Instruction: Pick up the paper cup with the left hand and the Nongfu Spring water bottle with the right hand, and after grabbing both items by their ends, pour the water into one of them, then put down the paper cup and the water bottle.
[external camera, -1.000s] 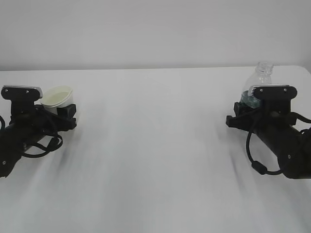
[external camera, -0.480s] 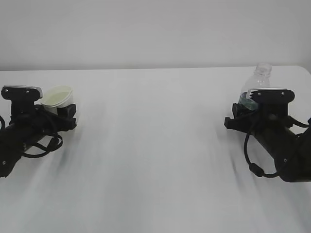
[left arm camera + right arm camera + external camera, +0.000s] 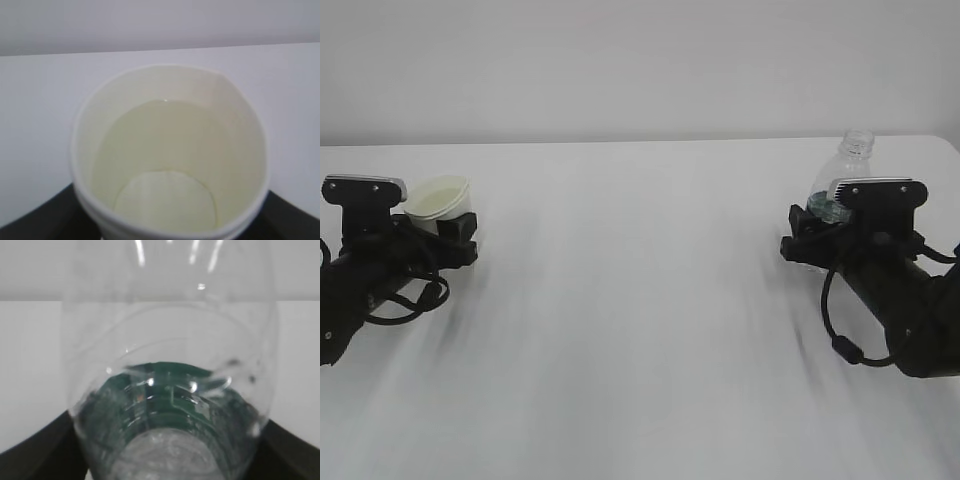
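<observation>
Both of your task items now sit low at opposite ends of the table, and the fresh change is on the right: the Nongfu Spring water bottle [image 3: 847, 176], which stood upright a second ago and through the half-second since, still stands upright with its capless neck pointing to 12 o'clock, and the right hand [image 3: 812, 232] has begun to let go, its jaws parting around the green-labelled base. You can read that as the bottle being put down, so the pouring looks finished and release is the step in hand; whether the base already bears fully on the table [image 3: 640, 300] you cannot confirm from here. In the right wrist view the bottle fills the frame, dead ahead between the dark finger edges at 7 and 5 o'clock. Over on the left nothing has moved in that second. The paper cup [image 3: 438, 201] sits squashed to an oval, rim up, with the water [image 3: 165, 165] pooled pale inside it, just at 1 o'clock of the left hand [image 3: 438, 238], whose jaws stand clamped on the cup's lower wall. Release it next, gently, since the full cup is soft.
</observation>
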